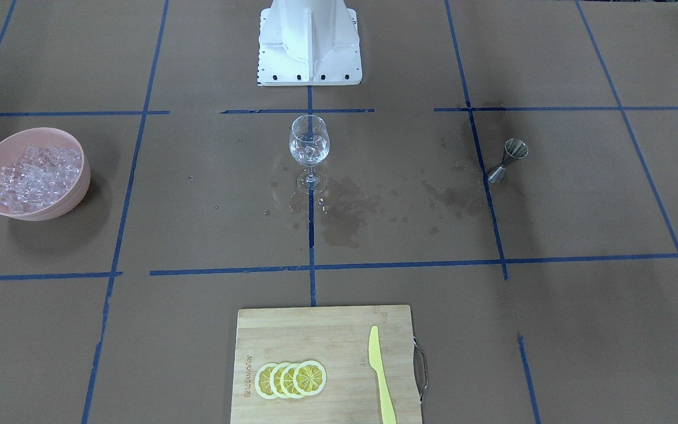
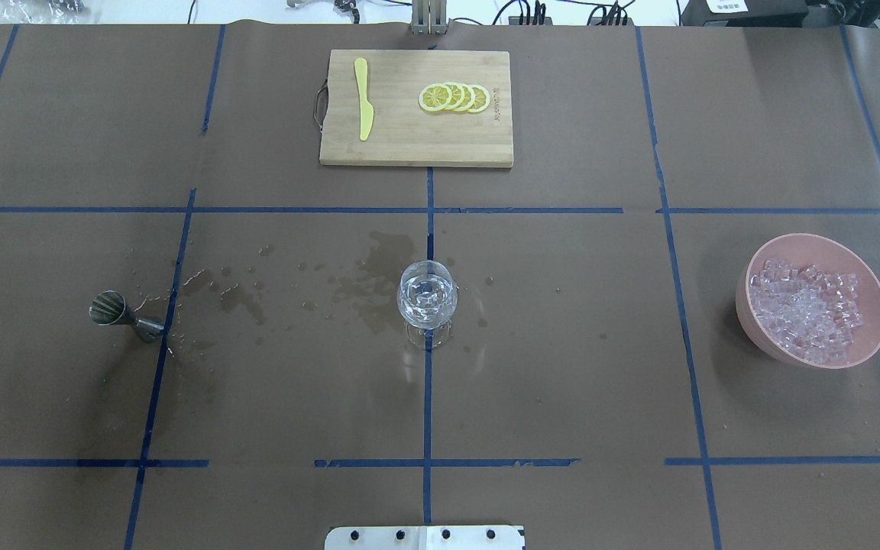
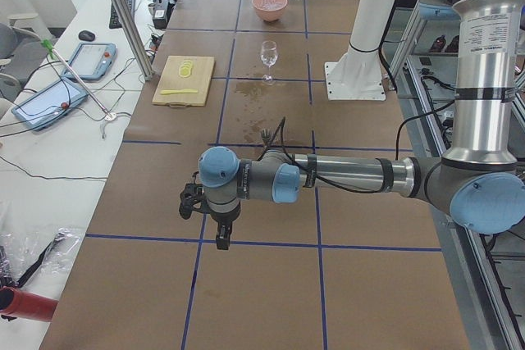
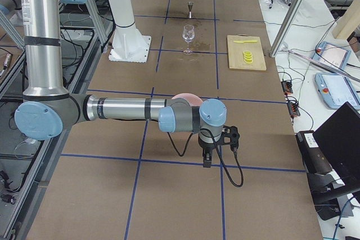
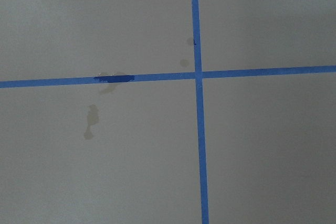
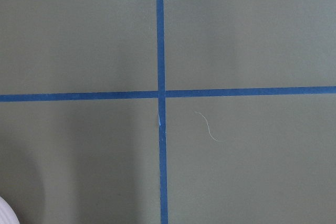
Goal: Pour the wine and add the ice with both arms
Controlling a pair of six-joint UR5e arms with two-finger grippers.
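Both arms hang over the bench (image 2: 562, 344); whether the left fingers (image 3: 221, 239) or right fingers (image 4: 206, 161) are open cannot be told. Ice (image 2: 807, 317) fills a pink bowl (image 2: 749, 309) near the right fingers; the glass (image 2: 426, 294) between both holds cubes.

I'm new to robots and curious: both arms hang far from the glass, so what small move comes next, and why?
Probably the left hand should swing in toward the jigger, the thing nearest it: the wine glass already holds ice cubes, while it and the right hand hang over bare table.
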